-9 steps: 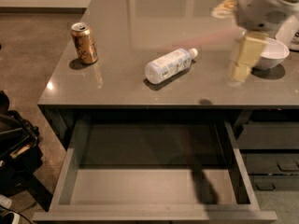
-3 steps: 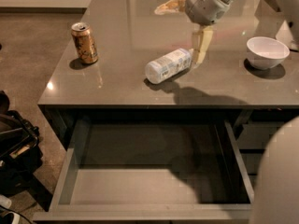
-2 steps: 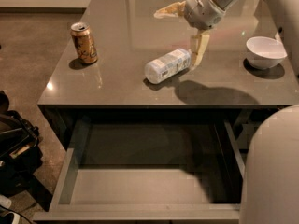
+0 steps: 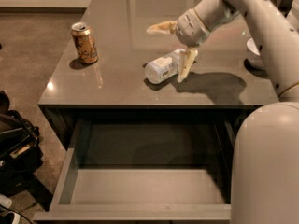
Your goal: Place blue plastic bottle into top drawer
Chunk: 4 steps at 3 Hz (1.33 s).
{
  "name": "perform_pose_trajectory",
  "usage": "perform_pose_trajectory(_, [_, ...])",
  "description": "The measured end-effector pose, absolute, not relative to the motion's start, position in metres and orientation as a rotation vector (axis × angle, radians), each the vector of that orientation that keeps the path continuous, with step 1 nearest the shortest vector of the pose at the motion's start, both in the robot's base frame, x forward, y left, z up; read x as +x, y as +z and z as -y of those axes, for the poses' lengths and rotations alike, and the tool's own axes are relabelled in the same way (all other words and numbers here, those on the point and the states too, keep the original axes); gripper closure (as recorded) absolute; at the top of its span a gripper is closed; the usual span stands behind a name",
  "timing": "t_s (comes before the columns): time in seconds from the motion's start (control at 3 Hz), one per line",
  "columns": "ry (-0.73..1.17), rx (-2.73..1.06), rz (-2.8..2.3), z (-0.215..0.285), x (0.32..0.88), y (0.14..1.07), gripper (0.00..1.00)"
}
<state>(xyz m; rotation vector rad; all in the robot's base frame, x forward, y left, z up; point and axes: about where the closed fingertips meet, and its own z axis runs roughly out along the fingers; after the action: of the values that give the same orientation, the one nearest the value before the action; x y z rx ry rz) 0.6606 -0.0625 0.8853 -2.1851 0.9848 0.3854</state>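
- Grey counter (image 4: pixel 117 85), carrying:
- blue plastic bottle (image 4: pixel 162 67), on its side
- soda can (image 4: pixel 84 43), upright, left of bottle
- bowl (image 4: pixel 249 48), right of bottle
- gripper (image 4: pixel 175 47), fingers spread, above bottle's right end

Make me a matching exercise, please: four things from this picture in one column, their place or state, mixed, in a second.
1 blue plastic bottle
2 soda can
3 top drawer
4 gripper

A pulled out under the counter
B standing upright at the left
C open, over the bottle
D lying on its side

Pairs: 1-D, 2-B, 3-A, 4-C
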Motion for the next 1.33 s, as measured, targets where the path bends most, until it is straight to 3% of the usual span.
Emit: perform_pose_trajectory(1.33, [0.409,-2.209,-1.12,0.054,0.667,0.864,0.0])
